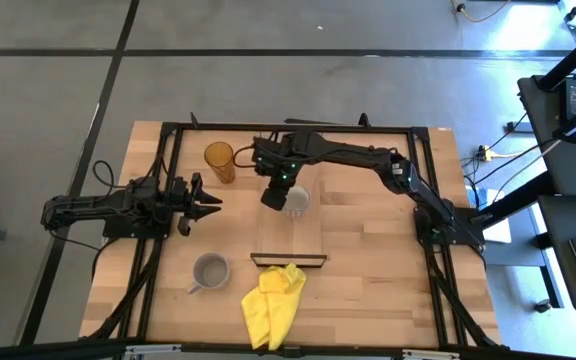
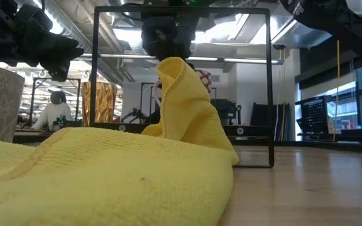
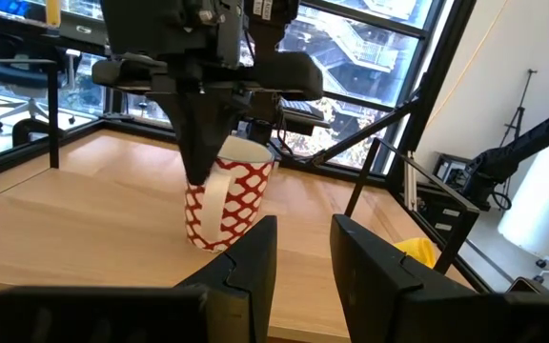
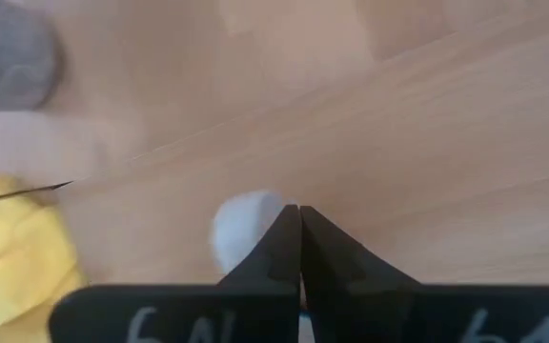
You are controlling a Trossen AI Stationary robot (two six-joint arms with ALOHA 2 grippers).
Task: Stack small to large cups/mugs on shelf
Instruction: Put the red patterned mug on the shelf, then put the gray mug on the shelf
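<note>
Right gripper [image 1: 280, 196] clamped narrow on rim of red-and-white patterned mug [image 1: 296, 200], standing on pale wood shelf plank [image 1: 303, 236]; left gripper [image 1: 208, 203] partly open off to the left; amber tumbler [image 1: 219, 160] and grey mug [image 1: 210, 270] on tabletop

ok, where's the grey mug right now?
In the high view the grey mug stands on the bare tabletop on the left arm's side, off the shelf, just left of the yellow cloth.
</note>
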